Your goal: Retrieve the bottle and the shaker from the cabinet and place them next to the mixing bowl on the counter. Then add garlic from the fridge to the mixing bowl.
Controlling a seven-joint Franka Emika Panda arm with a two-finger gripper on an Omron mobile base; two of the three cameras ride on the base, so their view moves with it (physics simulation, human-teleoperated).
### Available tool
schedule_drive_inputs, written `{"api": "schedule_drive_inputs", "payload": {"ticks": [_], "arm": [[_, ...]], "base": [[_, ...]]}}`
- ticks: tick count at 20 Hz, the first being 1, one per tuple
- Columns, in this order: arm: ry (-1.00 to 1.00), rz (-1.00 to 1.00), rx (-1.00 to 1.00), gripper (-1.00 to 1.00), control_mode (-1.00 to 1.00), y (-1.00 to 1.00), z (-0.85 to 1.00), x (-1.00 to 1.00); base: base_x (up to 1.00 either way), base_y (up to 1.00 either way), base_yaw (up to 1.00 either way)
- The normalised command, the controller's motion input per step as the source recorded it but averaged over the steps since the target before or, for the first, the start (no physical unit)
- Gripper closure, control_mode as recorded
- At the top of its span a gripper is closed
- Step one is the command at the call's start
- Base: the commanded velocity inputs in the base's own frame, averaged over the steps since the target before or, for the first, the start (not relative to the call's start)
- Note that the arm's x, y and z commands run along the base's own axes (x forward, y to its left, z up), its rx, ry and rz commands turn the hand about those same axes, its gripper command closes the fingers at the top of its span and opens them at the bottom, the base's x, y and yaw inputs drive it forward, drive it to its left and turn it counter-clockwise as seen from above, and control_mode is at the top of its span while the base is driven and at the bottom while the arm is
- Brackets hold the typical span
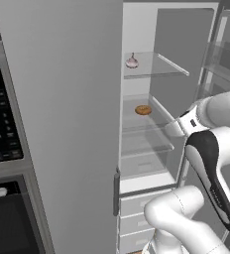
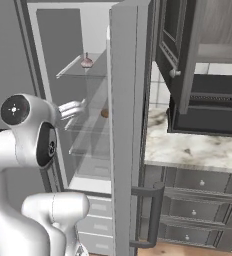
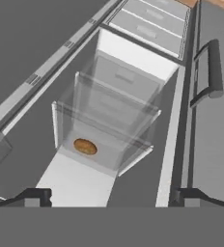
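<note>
With the fridge (image 1: pixel 137 30) standing open, the garlic (image 1: pixel 132 61) sits alone on the top glass shelf (image 1: pixel 159 67), well above the gripper (image 3: pixel 109 195), whose jaws are spread wide on nothing. A round brown pastry (image 1: pixel 143 110) lies on the shelf below. The fridge door (image 2: pixel 125 125) stands edge-on between the arm and the marble counter (image 2: pixel 193 147). A keypad panel (image 1: pixel 0 124) at left carries markings too blurred to read.

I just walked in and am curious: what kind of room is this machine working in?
A rendered kitchen, it seems. An open fridge holds a garlic bulb on a glass shelf, a microwave keypad sits beside it, and a marble counter runs under dark cabinets.
</note>
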Motion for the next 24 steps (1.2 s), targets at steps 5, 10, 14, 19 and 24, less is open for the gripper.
{"api": "schedule_drive_inputs", "payload": {"ticks": [5, 10, 14, 19, 24], "arm": [[-0.29, 0.17, 0.0, -1.0, -1.0, 0.0, 0.44, 0.11], [-0.11, 0.17, 0.0, -1.0, -1.0, 0.06, 0.43, 0.35], [0.01, 0.16, 0.0, -1.0, -1.0, 0.11, 0.58, 0.37], [0.1, 0.1, 0.0, -1.0, -1.0, 0.09, 0.66, 0.11], [0.21, 0.03, -0.04, -1.0, -1.0, 0.0, 0.52, 0.17]], "base": [[0.0, 0.0, 0.0], [0.0, 0.0, 0.0], [0.0, 0.0, 0.0], [0.0, 0.0, 0.0], [0.0, 0.0, 0.0]]}}
